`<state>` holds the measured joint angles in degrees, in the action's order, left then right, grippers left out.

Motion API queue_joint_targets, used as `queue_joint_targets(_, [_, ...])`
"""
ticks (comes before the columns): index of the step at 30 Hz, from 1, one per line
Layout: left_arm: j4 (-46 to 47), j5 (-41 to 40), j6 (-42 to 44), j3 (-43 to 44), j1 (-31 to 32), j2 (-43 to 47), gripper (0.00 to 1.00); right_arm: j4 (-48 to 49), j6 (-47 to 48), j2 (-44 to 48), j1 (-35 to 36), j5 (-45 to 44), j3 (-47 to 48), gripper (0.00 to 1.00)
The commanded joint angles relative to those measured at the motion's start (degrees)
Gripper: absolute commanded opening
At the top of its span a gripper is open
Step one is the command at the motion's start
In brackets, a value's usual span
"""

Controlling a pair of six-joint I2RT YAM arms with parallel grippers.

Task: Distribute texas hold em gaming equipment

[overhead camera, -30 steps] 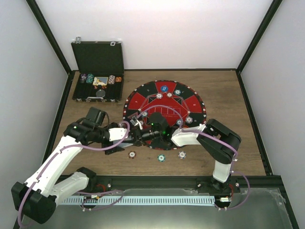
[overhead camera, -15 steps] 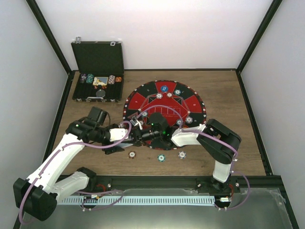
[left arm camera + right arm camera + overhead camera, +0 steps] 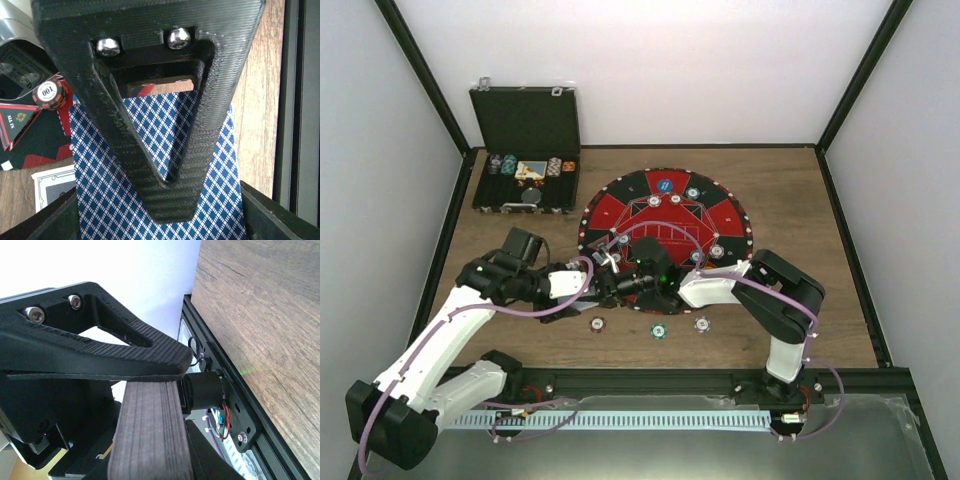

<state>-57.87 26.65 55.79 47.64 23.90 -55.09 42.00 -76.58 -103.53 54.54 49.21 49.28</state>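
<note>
**At the mat's near-left rim, two grippers on one deck**

Across the middle of the wooden table lies a round red-and-black mat. Striped chips sit around its ring, and a blue disc lies on its far side. At the far-left corner stands the open black case, with chips and cards in its tray.

Both arms reach to the mat's near-left edge, where the left gripper and right gripper come together. The right gripper's fingers are clamped on the deck of cards, seen edge-on as a thick stack.

From the left wrist, one finger lies flat over a blue-and-white diamond card back. Its partner is hidden, so I cannot tell whether that gripper is pinching.

A loose card lies face down on the wood just beside the mat. A chip marked 100 rests on the mat nearby. Three more chips lie in a row on the wood nearer the arm bases.
</note>
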Motion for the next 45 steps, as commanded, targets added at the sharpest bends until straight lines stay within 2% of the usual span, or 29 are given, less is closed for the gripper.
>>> queue_joint_targets(1, [0.7,1.3,1.3,-1.3,0.3,0.6,0.73,2.8,-0.6,-0.3,0.5,0.6,3.1,0.09])
queue_joint_targets(16, [1.0,0.4,1.7,-1.7,0.3,0.3,0.76,3.4,-0.9,-1.5,0.9,1.0,3.9,0.09])
queue_joint_targets(26, [0.3,-0.1,2.3,-0.8,0.3,-0.6,0.48,3.7,-1.1,-2.0,0.9,1.1,3.2,0.09])
queue_joint_targets(31, [-0.2,0.1,2.4,-0.1,0.3,-0.4,0.42,3.2,-0.7,-2.1,0.9,0.9,2.8,0.1])
queue_joint_targets(32, [-0.4,0.2,2.4,-0.1,0.3,-0.3,0.4,2.9,-0.4,-2.2,0.8,1.0,2.8,0.13])
queue_joint_targets(34, [-0.6,0.2,2.4,0.3,0.3,-0.1,0.34,2.0,0.3,-2.0,0.7,1.0,2.9,0.27])
queue_joint_targets(38, [-1.4,0.2,2.2,0.9,0.2,0.1,0.17,-3.7,4.2,-1.3,-0.3,1.4,4.0,0.35])
queue_joint_targets(41, [-2.1,0.4,2.1,1.4,0.3,0.3,0.11,-8.2,6.8,-0.7,-1.0,1.3,4.2,0.44])
queue_joint_targets(45, [-2.4,0.5,1.7,1.6,0.3,0.4,0.11,-12.8,9.8,-0.3,-1.4,0.9,5.2,0.55])
